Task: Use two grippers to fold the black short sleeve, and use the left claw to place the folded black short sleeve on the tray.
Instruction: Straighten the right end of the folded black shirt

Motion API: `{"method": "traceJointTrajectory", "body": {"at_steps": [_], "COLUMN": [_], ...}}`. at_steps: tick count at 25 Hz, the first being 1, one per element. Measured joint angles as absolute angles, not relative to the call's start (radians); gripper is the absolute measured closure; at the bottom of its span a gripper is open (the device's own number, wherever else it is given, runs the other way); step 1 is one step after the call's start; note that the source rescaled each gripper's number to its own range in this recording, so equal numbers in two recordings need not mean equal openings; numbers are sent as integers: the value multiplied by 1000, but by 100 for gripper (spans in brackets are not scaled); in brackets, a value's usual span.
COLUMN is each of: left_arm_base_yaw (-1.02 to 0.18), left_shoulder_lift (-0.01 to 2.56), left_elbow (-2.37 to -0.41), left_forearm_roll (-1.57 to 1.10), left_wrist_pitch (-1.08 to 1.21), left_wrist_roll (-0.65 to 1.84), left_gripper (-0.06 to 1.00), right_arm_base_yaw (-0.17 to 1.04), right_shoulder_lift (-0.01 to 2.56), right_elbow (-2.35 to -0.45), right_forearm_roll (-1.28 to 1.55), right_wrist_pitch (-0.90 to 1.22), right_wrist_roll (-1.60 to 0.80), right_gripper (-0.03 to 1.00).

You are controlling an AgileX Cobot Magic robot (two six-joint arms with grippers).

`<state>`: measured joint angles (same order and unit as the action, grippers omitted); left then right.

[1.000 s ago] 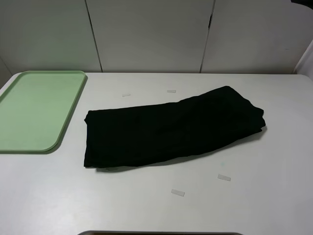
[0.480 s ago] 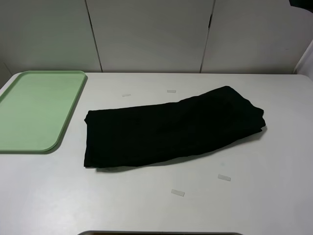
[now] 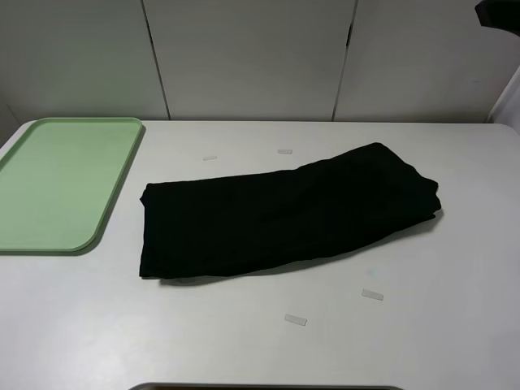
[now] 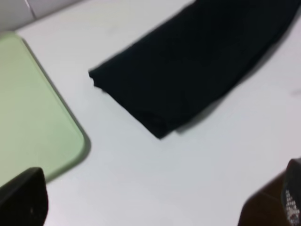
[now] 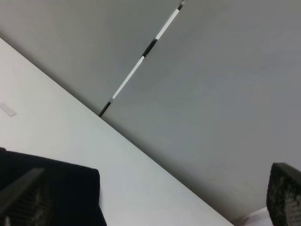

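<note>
The black short sleeve (image 3: 284,213) lies on the white table as a long folded band, slanting from front left to back right. The mint-green tray (image 3: 57,183) sits empty at the left, apart from the shirt. In the left wrist view my left gripper (image 4: 160,205) is open and empty above the table, short of the shirt's left end (image 4: 188,66) and beside the tray's corner (image 4: 33,117). In the right wrist view my right gripper (image 5: 155,202) is open and empty, held high, with a shirt corner (image 5: 66,188) below. Only a dark part of the right arm (image 3: 497,12) shows in the exterior view.
Small strips of pale tape lie on the table: two behind the shirt (image 3: 210,158) (image 3: 284,151) and two in front of it (image 3: 296,320) (image 3: 372,294). A grey panelled wall (image 3: 244,57) closes the back edge. A dark edge (image 3: 268,387) shows at the table's front.
The dark part of the right arm has come further into the top right corner of the exterior view. The shirt and tray have not moved.
</note>
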<state>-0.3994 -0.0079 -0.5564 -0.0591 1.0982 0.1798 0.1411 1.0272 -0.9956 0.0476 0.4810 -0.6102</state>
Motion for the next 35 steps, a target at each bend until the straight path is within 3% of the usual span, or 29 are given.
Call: {"method": "traceJointTrajectory", "body": {"at_steps": [10,21,29,35], "left_arm_base_yaw": [-399,-399,-399,-279], "left_shoulder_lift": [-8,-8,-8,-8], "left_elbow": [-495,-495,-495,-495], "left_forearm_roll": [-76,-60,-55,-55], "left_wrist_pitch": [1074,1067,1066,1066], "left_wrist_roll": [174,64,64,66], "left_gripper": [-6,-6,-6,-6], "right_arm_base_yaw": [141,141,141,141], "right_shoulder_lift": [1027,1027,1027,1027], "right_elbow": [-996,-996,-996,-996], "right_forearm_roll": [59,112,179,223], "right_wrist_pitch": [539,740,823,855], "right_wrist_roll": [-469,-192,-161,-161], "right_gripper": [-3,-3,-3,-3]}}
